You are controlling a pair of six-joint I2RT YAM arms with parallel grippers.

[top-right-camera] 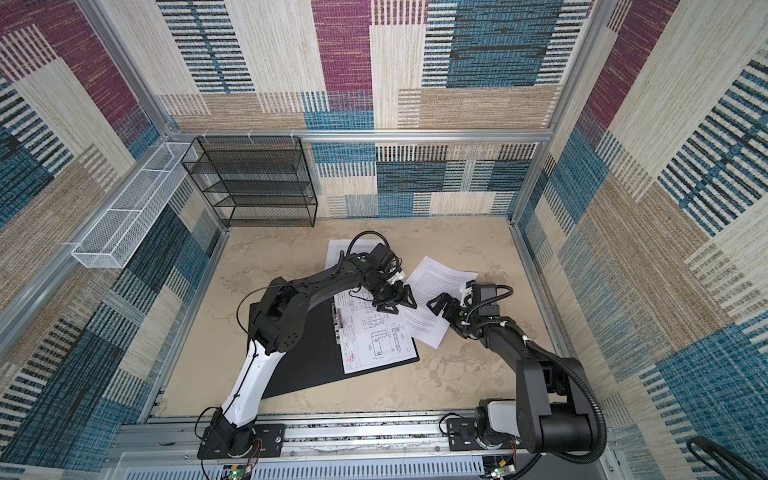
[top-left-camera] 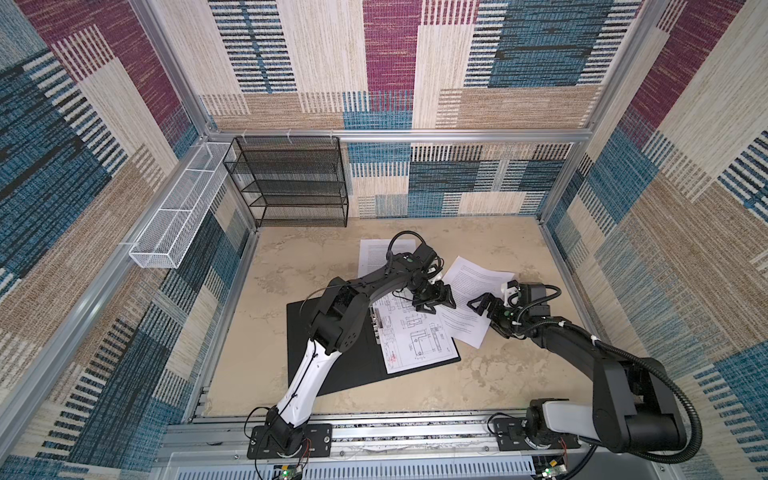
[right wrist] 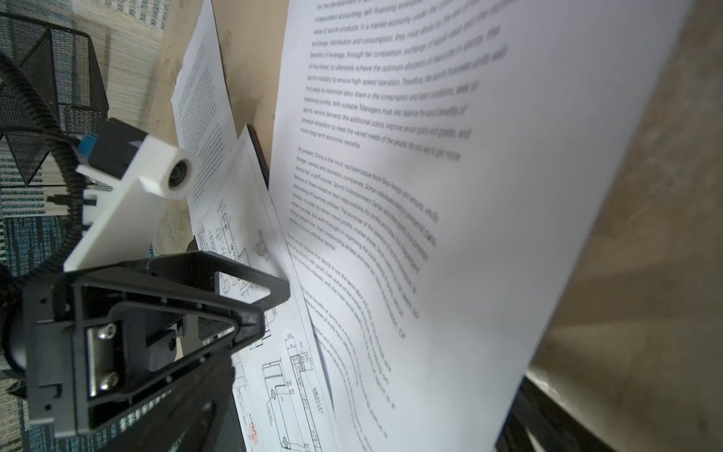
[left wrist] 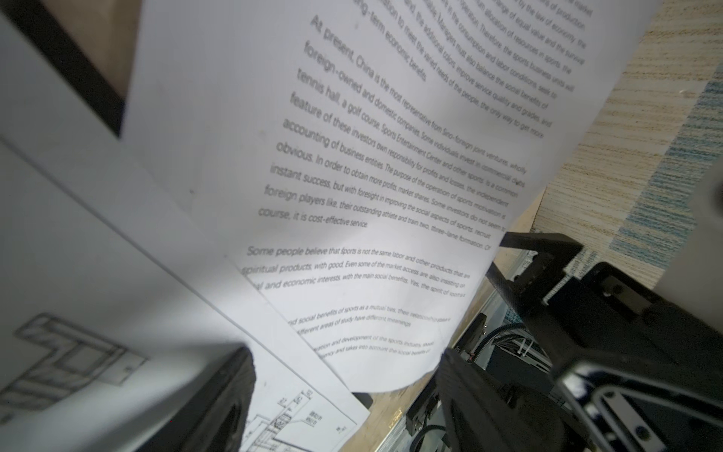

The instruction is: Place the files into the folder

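1. The left jaws and right jaws both gape, empty, above the folder's (top-left-camera: 332,365) right edge.
2. A drawing sheet (top-left-camera: 415,340) lies inside the folder beside its metal clip (top-left-camera: 377,326). A text sheet (top-left-camera: 469,278), one edge under it, lies mostly right of the folder.
3. Thin, floppy paper may buckle, slip on the smooth desk (top-left-camera: 498,386), or drag the drawing sheet out.

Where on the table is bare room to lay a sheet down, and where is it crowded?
Bare: the table between rack and folder, and the front strip right of the folder. Crowded: the middle, with left gripper, right gripper and overlapping sheets.
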